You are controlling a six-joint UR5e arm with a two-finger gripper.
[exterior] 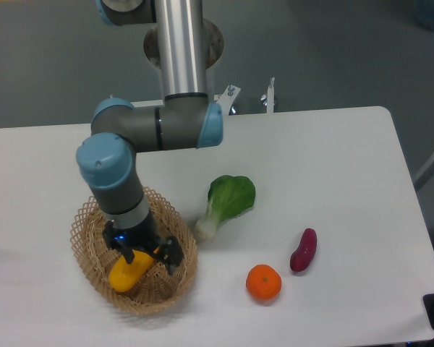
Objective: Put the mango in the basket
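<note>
camera view: white table (333, 144), grey floor (43, 65)

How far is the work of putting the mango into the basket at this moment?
Nearly finished. The mango is already inside the rim of the basket, low in its bowl. The tool is above the basket with its fingers open and clear of the fruit. What seems left: move the arm away.

Bok choy (228, 202); orange (264, 283); sweet potato (304, 250)

No legible txt, labels or nos. anywhere
</note>
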